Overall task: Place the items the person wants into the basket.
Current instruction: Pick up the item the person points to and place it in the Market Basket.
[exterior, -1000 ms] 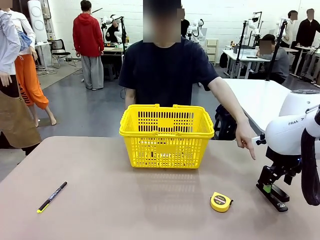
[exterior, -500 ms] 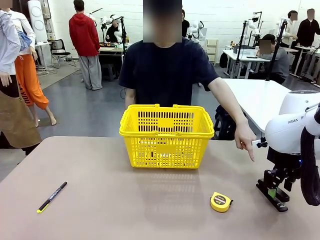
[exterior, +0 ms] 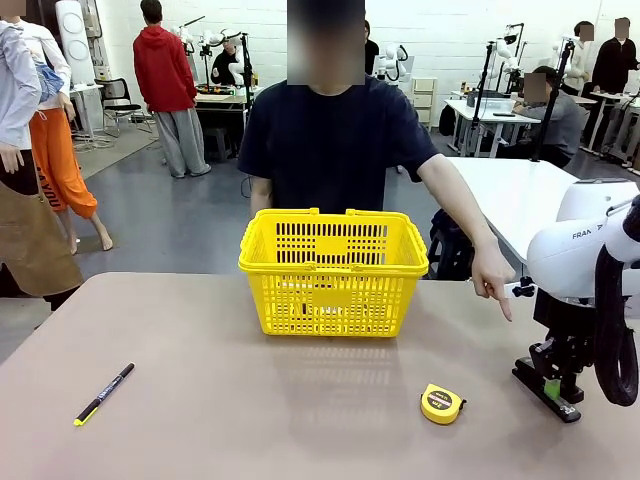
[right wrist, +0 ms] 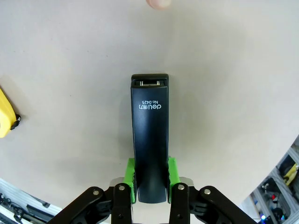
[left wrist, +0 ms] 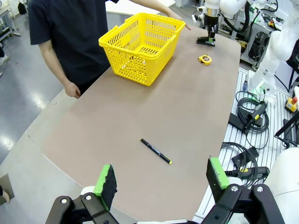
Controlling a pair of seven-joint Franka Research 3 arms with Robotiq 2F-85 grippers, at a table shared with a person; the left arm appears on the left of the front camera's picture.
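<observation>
Since the earlier frames, the right gripper (exterior: 552,388) has been lowered and clamped onto the stapler (right wrist: 149,135), near the table (exterior: 250,410) edge. Bare tabletop separates it from the basket (exterior: 333,270). A hand (exterior: 492,280) is pointed down nearby. The tape measure (exterior: 441,404) lies just beside; the pen (exterior: 104,393) well apart. The left gripper (left wrist: 161,179) is held spread, empty.

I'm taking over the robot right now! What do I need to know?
Right gripper: shut on the black stapler, which is down at table level near the right edge.
Left gripper: open, holding nothing, above the near left edge of the table.
The person's hand points down toward the stapler.
Yellow basket: mid-table, in front of the person; contents hard to see.
Left: lift the stapler and drop it into the basket.
</observation>
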